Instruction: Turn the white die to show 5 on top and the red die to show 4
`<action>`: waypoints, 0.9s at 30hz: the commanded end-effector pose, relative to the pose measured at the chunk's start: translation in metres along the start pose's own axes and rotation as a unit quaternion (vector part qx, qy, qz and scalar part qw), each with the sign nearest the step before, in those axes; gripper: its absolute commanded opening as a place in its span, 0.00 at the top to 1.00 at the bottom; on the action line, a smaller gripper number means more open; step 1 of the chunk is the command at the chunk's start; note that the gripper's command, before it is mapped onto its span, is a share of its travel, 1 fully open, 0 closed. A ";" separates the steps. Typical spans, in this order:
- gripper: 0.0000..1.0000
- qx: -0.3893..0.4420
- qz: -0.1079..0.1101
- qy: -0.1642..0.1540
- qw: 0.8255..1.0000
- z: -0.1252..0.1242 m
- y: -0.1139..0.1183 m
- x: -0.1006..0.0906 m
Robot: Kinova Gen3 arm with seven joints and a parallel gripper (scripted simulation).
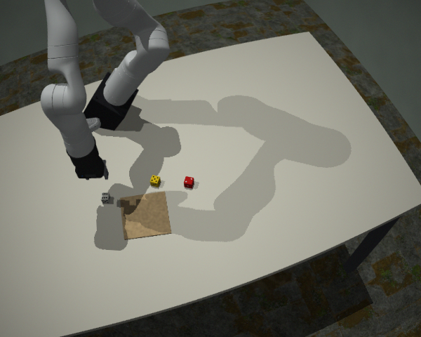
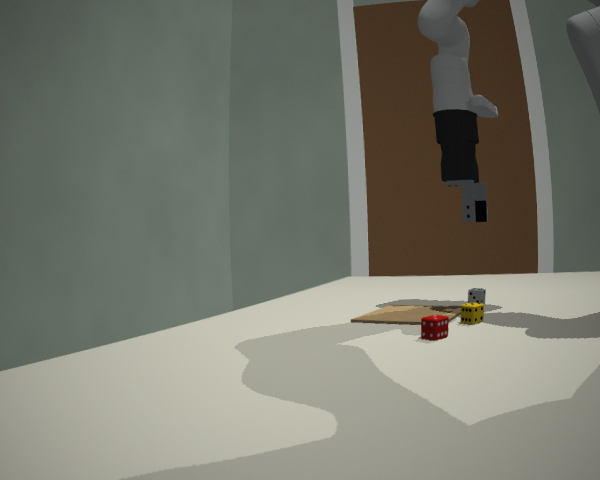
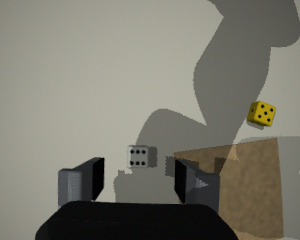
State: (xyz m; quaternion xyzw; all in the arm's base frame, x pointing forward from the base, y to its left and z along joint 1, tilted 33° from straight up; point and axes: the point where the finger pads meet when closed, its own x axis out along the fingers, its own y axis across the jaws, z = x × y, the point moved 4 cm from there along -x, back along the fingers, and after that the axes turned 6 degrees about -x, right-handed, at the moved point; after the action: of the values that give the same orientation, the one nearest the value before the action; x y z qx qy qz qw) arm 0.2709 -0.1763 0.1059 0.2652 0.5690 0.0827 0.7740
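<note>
The white die (image 1: 105,198) (image 2: 476,296) (image 3: 138,156) lies flat on the table beside the mat, with 6 on top. The red die (image 1: 188,182) (image 2: 434,327) lies flat off the mat, with 2 on top; it is outside the wrist view. The yellow die (image 1: 154,180) (image 2: 472,313) (image 3: 262,113) lies flat near the mat's edge, off it, with 5 on top. The brown mat (image 1: 149,217) (image 2: 393,314) (image 3: 255,190) lies flat with no die on it. My gripper (image 1: 97,178) (image 2: 474,214) (image 3: 139,174) is open and empty, high above the table near the white die.
The table (image 1: 222,283) (image 2: 135,413) carries the arm's black base (image 1: 111,109) behind the dice. The yellow die lies between the white and red dice, nearer the red one. Arm shadows cross part of the mat and the table around the white die.
</note>
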 end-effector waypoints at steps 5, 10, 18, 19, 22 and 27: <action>0.00 -0.002 -0.001 0.001 1.000 0.000 -0.003 0.029; 0.21 -0.003 -0.001 0.001 1.000 -0.001 -0.003 0.049; 0.21 -0.003 -0.001 0.001 1.000 -0.001 -0.003 0.049; 0.21 -0.003 -0.001 0.001 1.000 -0.001 -0.003 0.049; 0.21 -0.003 -0.001 0.001 1.000 -0.001 -0.003 0.049; 0.21 -0.003 -0.001 0.001 1.000 -0.001 -0.003 0.049</action>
State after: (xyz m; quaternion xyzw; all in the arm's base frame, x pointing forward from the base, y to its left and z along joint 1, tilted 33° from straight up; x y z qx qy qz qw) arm 0.2859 -0.1581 0.0646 0.2596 0.5705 0.0861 0.7744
